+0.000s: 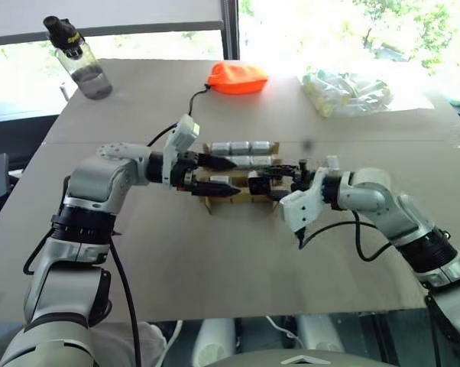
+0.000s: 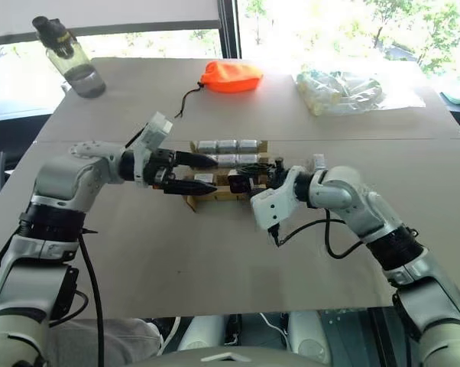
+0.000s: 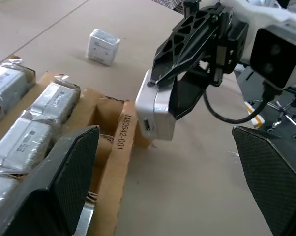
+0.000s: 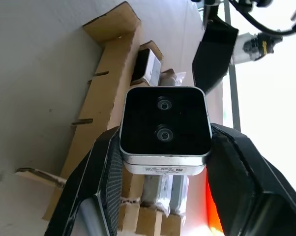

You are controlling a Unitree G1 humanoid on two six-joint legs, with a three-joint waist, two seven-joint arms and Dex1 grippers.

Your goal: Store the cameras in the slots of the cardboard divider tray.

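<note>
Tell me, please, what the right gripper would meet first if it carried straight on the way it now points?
Most likely the left gripper, which faces it with fingers spread over the cardboard divider tray. The right gripper, shut on a camera, points across the tray's near edge toward it. Depth is unclear, so it might skim the tray first.

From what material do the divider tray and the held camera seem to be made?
The divider tray looks like plain brown cardboard: matte, with raw cut edges and a printed code. The camera in the right gripper has a glossy black front and smooth silvery sides, probably metal, though coated plastic is possible.
</note>
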